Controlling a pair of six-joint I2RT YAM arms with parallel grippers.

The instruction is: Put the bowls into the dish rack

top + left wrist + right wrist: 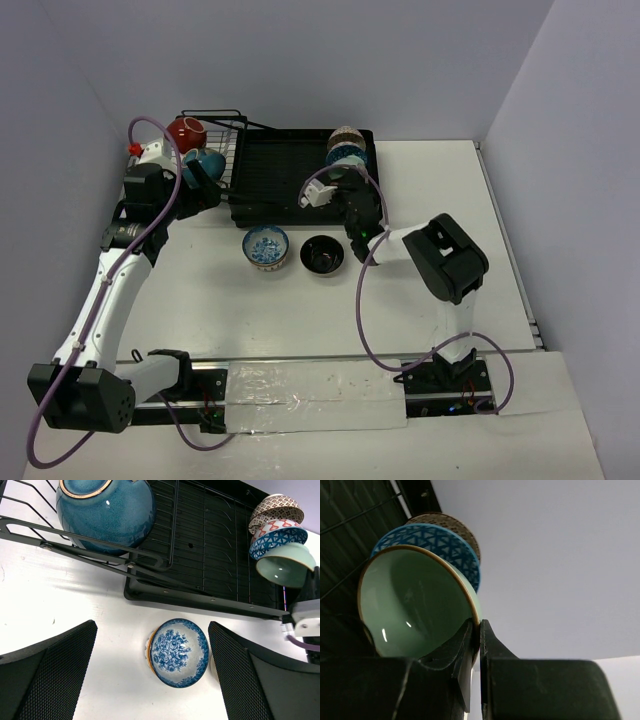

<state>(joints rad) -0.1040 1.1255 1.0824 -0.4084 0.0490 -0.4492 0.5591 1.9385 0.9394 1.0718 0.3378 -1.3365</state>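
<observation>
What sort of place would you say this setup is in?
Likely a robotics lab workcell, not a kitchen: a white table boxed in by plain walls, a left arm and right arm bolted at its near edge, and a dish rack.

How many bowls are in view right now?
7. Red bowl, teal bowl: in the wire basket. Brown bowl, lattice bowl, green bowl: together at the right end of the rack. Floral bowl, black bowl: on the table. Others may be hidden.

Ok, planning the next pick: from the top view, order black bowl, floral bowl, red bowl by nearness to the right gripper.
1. Black bowl, on the table before the dish rack.
2. Floral bowl, left of it.
3. Red bowl, far left, in the basket.
</observation>
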